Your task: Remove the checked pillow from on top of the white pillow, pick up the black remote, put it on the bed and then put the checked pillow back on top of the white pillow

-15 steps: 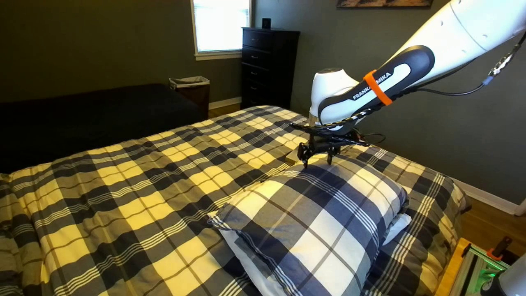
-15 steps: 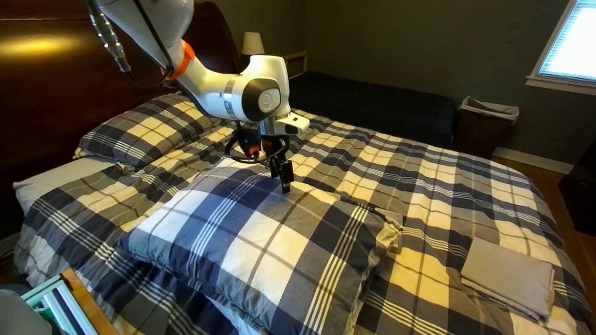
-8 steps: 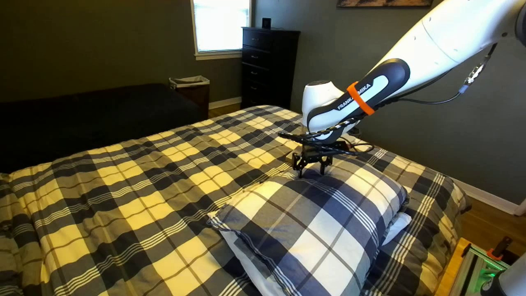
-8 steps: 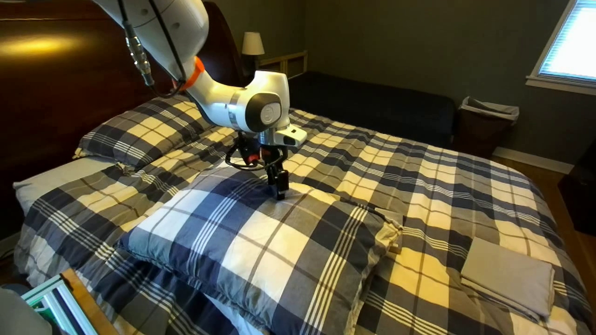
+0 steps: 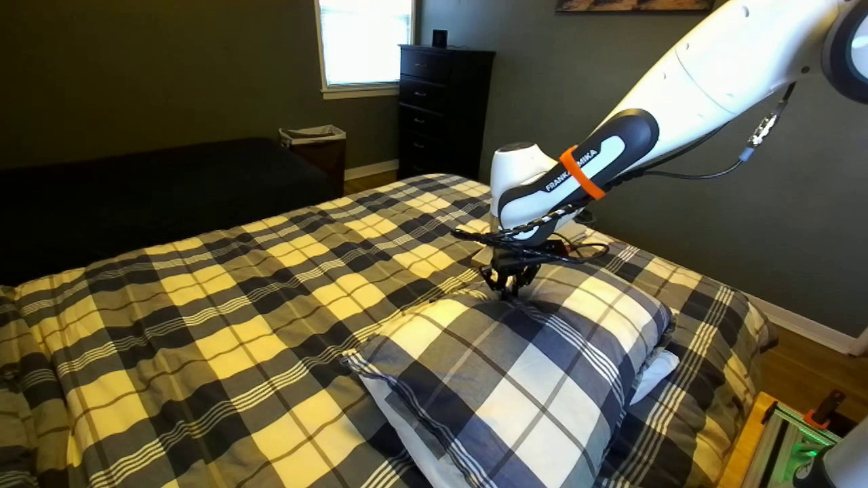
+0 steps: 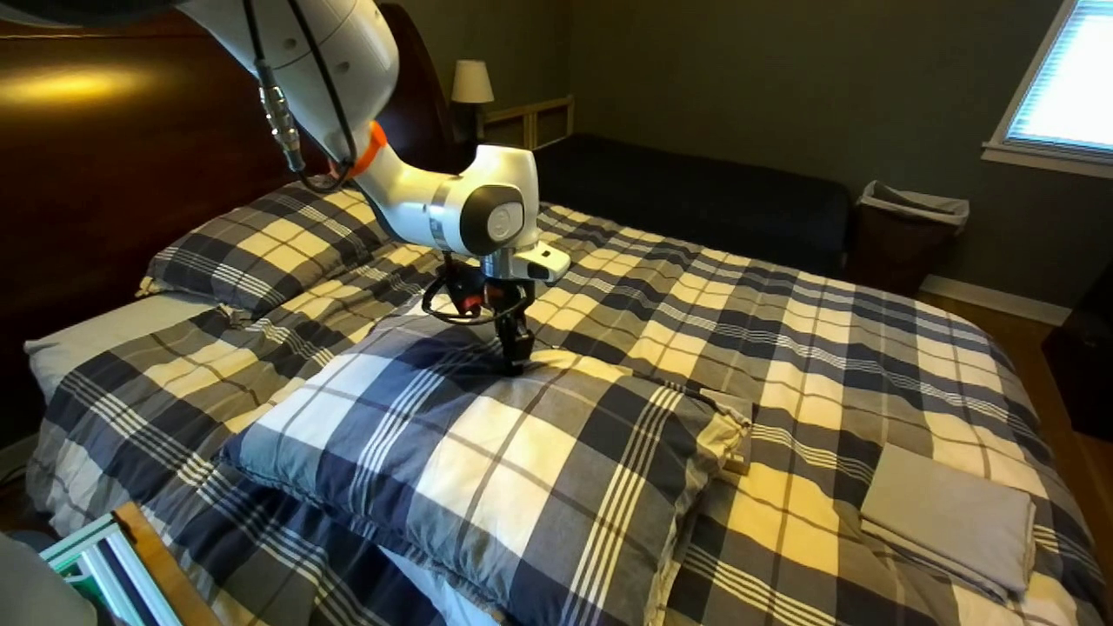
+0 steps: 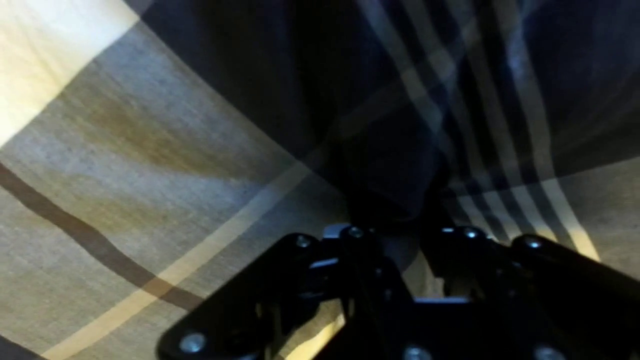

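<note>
Dim bedroom, big pillow, one small pinch

Dark walls [image 6: 739, 78] frame a wide bed [image 6: 826, 374] under navy, white and yellow plaid, its tall headboard [image 6: 113, 200] at one end. On it lies the checked pillow [image 6: 487, 461], plump and flat atop the white pillow [image 5: 413, 437], of which only pale strips peek out. Near its crown, the gripper [image 5: 508, 293] has its fingers close together with a fold of the checked cover bunched between them; how firm that bite is, I can't tell.

That fold is what worries me. It looks like a shallow pinch on a bulky thing, so the cloth could slide free once the arm [image 5: 705, 74] pulls up. The hold also seems off the middle, so the pillow may tip and trail a corner, and that corner could drag the white one along. I can't see the black remote anywhere; if it's tucked underneath, a rough lift might knock it away.

I'd say the checked pillow's long axis runs roughly with the bed, one short end toward the headboard, the other toward the foot. Its nearest corner is cut off in both exterior views, so I wouldn't swear to it.
</note>
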{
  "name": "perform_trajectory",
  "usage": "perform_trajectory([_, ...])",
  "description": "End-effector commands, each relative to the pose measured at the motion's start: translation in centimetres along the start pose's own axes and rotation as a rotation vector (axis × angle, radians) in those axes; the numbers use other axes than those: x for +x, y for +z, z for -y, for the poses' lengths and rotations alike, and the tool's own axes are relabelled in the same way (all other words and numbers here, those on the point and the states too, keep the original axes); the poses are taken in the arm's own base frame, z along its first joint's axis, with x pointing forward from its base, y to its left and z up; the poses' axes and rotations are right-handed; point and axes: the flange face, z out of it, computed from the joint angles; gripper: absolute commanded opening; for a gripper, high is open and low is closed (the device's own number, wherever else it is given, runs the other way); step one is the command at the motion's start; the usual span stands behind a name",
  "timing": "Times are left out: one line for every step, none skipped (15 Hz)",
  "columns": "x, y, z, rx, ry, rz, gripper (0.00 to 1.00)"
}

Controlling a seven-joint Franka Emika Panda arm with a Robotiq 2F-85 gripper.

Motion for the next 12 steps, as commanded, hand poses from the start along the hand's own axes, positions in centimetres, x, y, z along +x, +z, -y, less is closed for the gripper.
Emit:
perform_trajectory([0.0,0.9,0.0,0.000,-0.003,0.002,0.00])
perform_trajectory([-0.1,0.8,-0.2,-0.021,-0.026,0.016,0.00])
perform_trajectory([-0.3,0.2,-0.4,-0.006,-0.033,0.025,0.00])
perform_trajectory([-0.5,-0.5,-0.9,-0.013,-0.039,0.023,0.00])
perform_trajectory([-0.5,-1.1,-1.2,-0.015,-0.046,0.023,0.01])
perform_trajectory([-0.5,-1.9,-1.7,-0.022,-0.050,0.020,0.01])
perform_trajectory([-0.5,-2.7,-2.2,-0.031,-0.050,0.015,0.01])
perform_trajectory([-0.6,-3.6,-2.8,-0.036,-0.053,0.013,0.01])
perform_trajectory([-0.7,-4.7,-3.3,-0.036,-0.055,0.005,0.01])
perform_trajectory([-0.7,-5.6,-3.7,-0.039,-0.055,-0.002,0.01])
perform_trajectory([-0.7,-6.6,-4.3,-0.043,-0.054,-0.008,0.01])
perform_trajectory([-0.6,-7.7,-4.9,-0.046,-0.049,-0.018,0.01])
